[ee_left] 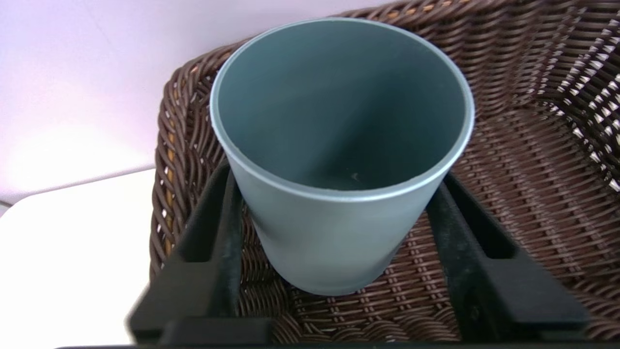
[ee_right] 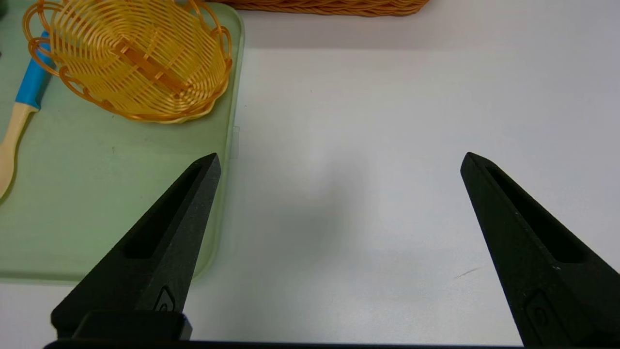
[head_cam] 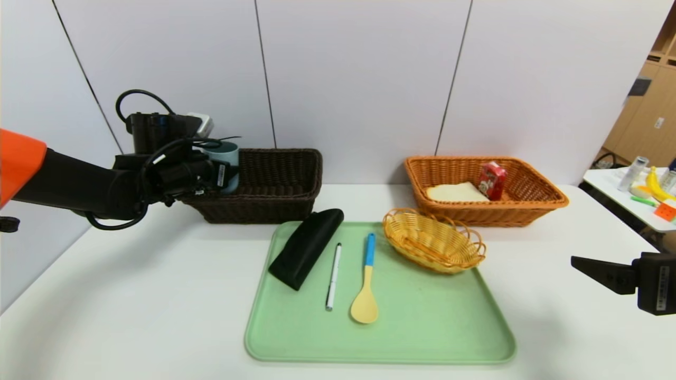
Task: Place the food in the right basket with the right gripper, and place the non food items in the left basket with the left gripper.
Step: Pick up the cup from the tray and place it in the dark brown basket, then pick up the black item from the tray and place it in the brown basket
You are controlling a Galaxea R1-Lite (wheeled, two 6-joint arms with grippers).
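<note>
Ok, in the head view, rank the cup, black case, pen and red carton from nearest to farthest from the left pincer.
1. Cup: between the left pincer tips, over the brown basket.
2. Black case: near the tray's left edge.
3. Pen: beside the case, toward the tray's middle.
4. Red carton: in the orange basket, far right.
</note>
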